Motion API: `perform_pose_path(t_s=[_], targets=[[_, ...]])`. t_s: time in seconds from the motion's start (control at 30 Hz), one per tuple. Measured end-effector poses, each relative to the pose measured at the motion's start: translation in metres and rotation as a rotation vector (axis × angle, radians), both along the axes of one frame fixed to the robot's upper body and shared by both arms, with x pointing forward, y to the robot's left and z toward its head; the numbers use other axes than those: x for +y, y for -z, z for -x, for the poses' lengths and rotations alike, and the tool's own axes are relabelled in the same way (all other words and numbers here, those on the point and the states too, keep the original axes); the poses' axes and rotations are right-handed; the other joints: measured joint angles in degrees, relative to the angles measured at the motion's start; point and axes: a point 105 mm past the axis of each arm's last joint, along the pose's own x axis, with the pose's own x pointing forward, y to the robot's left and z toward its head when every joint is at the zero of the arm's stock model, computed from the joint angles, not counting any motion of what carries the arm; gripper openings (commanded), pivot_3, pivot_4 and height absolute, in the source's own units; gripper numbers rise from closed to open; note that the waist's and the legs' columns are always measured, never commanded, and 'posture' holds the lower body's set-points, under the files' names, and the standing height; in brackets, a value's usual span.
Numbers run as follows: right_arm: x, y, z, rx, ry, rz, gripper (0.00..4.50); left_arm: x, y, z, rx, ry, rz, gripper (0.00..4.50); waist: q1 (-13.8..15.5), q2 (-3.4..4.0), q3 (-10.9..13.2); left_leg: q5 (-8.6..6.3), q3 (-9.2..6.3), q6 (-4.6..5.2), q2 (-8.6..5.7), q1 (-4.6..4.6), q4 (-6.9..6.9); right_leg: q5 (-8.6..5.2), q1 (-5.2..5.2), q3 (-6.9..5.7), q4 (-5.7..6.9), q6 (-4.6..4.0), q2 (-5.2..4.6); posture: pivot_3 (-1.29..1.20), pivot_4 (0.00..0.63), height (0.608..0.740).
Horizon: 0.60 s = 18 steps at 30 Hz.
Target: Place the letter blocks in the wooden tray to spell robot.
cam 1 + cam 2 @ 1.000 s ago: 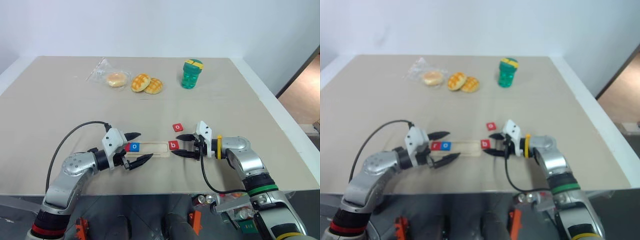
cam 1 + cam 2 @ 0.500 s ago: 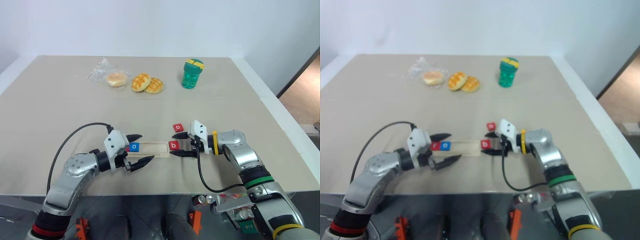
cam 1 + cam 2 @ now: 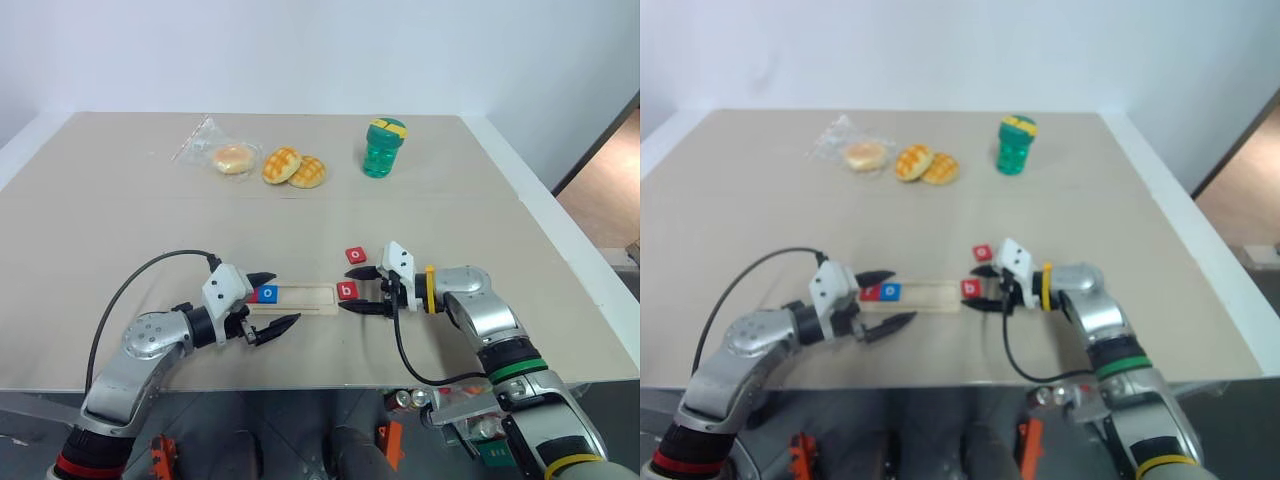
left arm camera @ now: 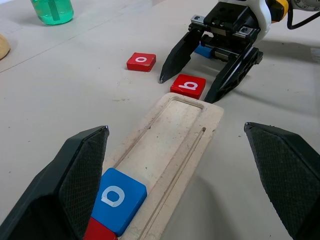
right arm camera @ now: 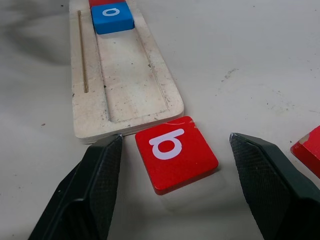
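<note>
Letter blocks: a red b (image 5: 176, 151) lies on the bench (image 3: 450, 230) touching the wooden tray's (image 3: 300, 296) end, between the right tool's (image 3: 352, 290) open fingers. Blue o (image 4: 118, 199) sits in the tray between the open, empty left tool's (image 3: 272, 300) fingers.

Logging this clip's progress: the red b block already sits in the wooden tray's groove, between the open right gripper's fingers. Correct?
Not quite. The red b block lies on the table just past the wooden tray end, not in its groove, as the right wrist view shows. It is between the open right gripper fingers.
</note>
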Motion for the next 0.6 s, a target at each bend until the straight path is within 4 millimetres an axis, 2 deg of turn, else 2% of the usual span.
perform_pose_path(t_s=[0.6], targets=[[-0.0017, -0.0011, -0.0040, -0.031, 0.078, -0.002, 3.12, -0.0005, 0.0008, -0.0001, -0.009, 0.001, -0.009, 4.50, 0.00, 0.00, 0.00, 0.00, 0.02, 0.00, -0.01, 0.00, 0.00, -0.02, 0.00, 0.02, 0.00, -0.03, -0.02, 0.00, 0.150, 0.740]])
